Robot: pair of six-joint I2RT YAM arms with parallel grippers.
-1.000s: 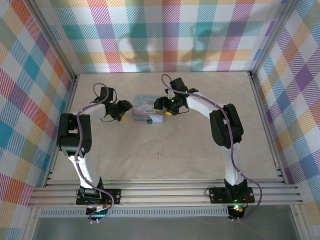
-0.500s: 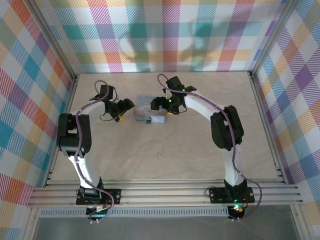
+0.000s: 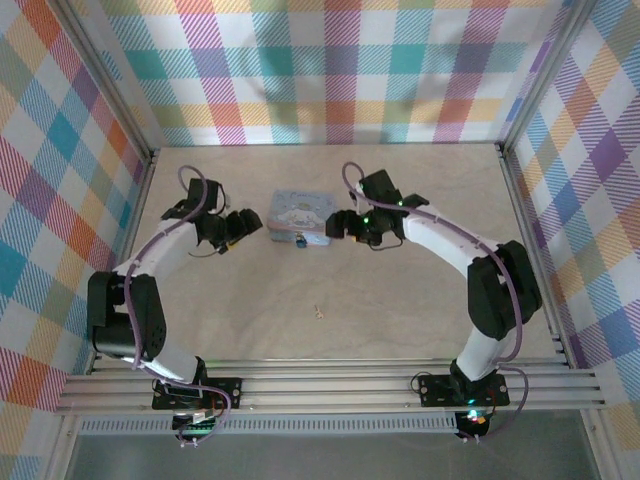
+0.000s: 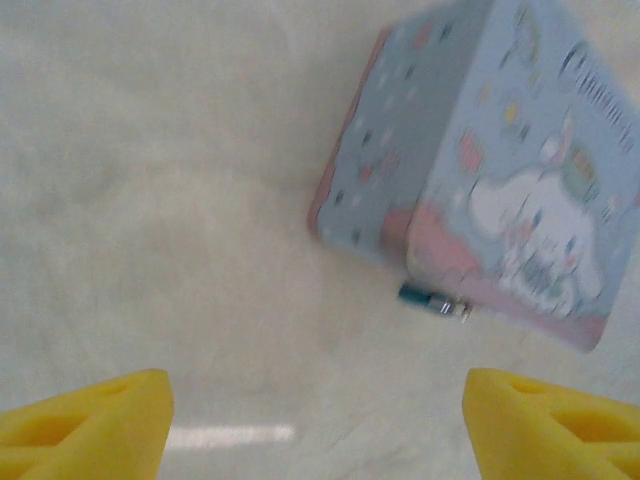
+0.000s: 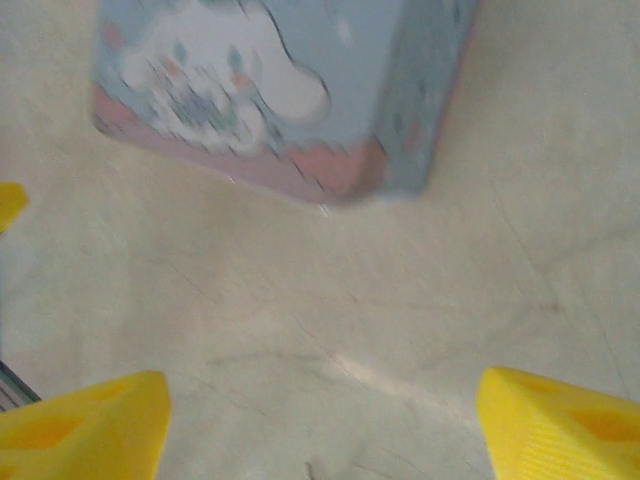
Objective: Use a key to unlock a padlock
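The teal-blue padlock (image 3: 299, 241) lies against the near side of the pastel cartoon tin box (image 3: 302, 217). In the left wrist view the padlock (image 4: 432, 298) rests at the foot of the tin (image 4: 490, 170), its metal end pointing right. The key (image 3: 318, 312) is a pale sliver on the wood, well nearer the bases. My left gripper (image 3: 246, 224) is just left of the tin, open, with bare wood between its yellow pads (image 4: 85, 425). Just right of the tin is my right gripper (image 3: 336, 227), also open, holding nothing between its pads (image 5: 565, 425).
The tin box (image 5: 270, 90) sits mid-table between both grippers. Aluminium frame rails (image 3: 330, 385) run along the near edge, and plaid walls (image 3: 320, 70) close in the back and sides. Bare wood (image 3: 400, 300) lies around the key.
Both grippers have pulled back from the tin box, the left one to the left and the right one to the right. The tin still sits in about the same place.
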